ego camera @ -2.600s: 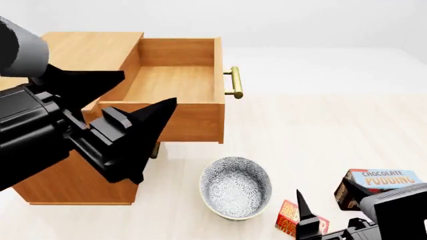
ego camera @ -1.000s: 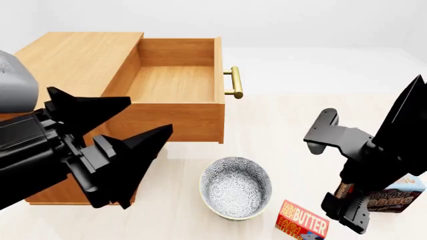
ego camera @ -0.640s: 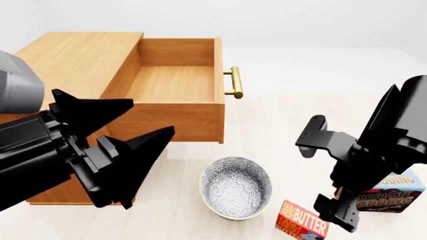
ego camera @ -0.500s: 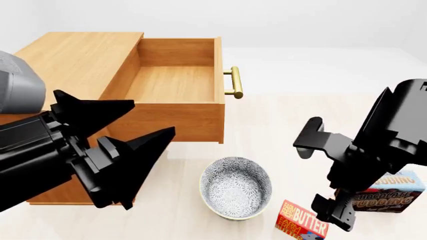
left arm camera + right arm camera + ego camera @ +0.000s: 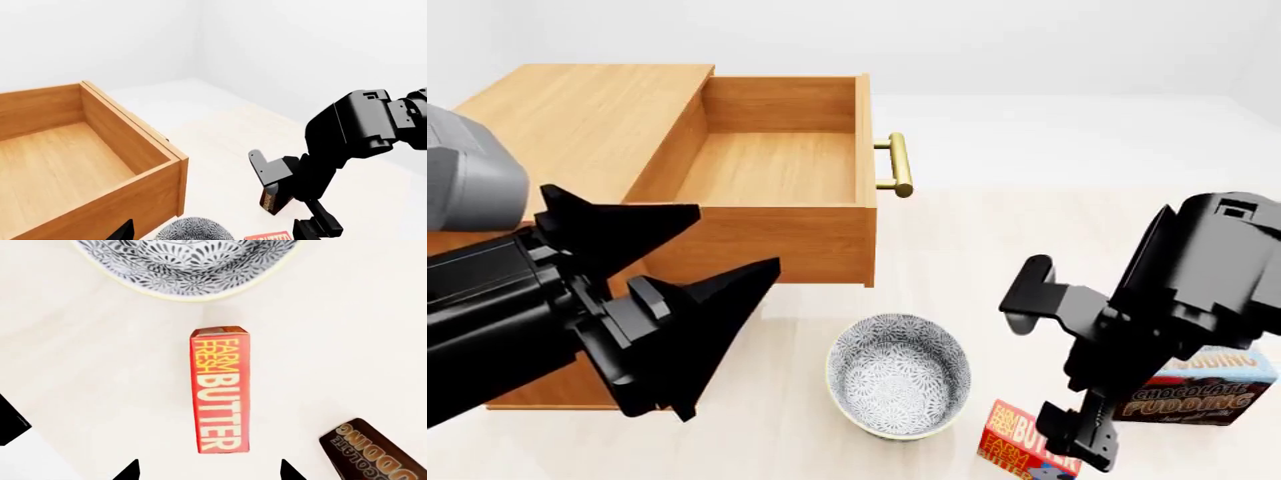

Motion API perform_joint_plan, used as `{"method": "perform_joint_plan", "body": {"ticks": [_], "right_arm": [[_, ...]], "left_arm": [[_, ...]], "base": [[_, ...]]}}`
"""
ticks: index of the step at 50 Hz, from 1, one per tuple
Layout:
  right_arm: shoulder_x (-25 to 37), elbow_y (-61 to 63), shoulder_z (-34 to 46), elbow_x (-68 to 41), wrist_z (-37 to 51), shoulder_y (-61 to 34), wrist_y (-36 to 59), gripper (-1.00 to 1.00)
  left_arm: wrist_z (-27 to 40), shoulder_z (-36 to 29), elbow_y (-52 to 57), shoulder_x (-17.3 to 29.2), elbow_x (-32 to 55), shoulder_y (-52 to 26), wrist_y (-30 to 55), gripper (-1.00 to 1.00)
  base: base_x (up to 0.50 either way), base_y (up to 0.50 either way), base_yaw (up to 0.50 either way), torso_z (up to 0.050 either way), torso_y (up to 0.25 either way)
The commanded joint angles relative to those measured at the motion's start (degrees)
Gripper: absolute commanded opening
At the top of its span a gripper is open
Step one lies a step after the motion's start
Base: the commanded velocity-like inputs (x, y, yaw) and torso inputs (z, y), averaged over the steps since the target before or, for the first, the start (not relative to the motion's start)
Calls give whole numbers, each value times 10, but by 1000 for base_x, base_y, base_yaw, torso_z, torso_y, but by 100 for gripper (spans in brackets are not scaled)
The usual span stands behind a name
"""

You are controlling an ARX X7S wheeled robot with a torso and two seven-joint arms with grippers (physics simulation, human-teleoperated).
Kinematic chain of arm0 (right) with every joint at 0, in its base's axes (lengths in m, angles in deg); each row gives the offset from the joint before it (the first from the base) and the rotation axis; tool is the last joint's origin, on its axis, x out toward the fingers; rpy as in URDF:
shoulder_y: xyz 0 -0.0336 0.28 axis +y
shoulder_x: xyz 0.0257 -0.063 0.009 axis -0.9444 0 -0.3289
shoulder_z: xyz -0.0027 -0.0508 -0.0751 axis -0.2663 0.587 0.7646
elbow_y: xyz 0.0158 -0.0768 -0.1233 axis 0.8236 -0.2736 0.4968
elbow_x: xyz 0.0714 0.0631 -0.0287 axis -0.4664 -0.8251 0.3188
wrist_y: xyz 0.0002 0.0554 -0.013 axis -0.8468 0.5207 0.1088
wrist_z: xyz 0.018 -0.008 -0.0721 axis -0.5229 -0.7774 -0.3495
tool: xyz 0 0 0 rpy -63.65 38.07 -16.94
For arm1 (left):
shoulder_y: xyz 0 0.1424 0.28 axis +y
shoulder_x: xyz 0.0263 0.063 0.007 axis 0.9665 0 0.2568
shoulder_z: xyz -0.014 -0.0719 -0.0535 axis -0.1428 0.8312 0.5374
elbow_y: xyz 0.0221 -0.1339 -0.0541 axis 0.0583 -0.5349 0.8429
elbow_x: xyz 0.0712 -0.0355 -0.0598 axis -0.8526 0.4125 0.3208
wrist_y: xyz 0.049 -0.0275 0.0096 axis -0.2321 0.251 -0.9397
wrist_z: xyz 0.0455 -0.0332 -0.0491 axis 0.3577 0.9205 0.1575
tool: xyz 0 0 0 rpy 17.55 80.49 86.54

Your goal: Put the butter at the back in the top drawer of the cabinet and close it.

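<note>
A bare simulated room rather than a real home: plain white walls (image 5: 280,55) meet a pale, cream, faintly wood-grained floor (image 5: 1028,230), flatly lit, with no windows or fittings in sight. The only furniture is a light-brown wooden cabinet (image 5: 587,120) standing on that floor, its top drawer (image 5: 781,165) pulled open. Household goods set straight on the floor give a loosely domestic, kitchen-like air: a patterned bowl (image 5: 900,375), a butter carton (image 5: 220,395) and a chocolate pudding box (image 5: 1204,392).
</note>
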Motion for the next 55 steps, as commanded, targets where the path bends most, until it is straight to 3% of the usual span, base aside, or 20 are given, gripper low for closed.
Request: {"method": "perform_joint_plan", "body": {"ticks": [1,55], "right_arm": [[-8,-22,7,14,-10,26,-24,100],[-67,-164,39,68,-32,142,-88,100]], "left_arm": [[-2,-1,-1,-2,-5,8,-3,100],[-3,-3,-8,-14,-21,34,-8,100]], "base": [[0,0,0,0,0],[0,0,0,0,0]]}}
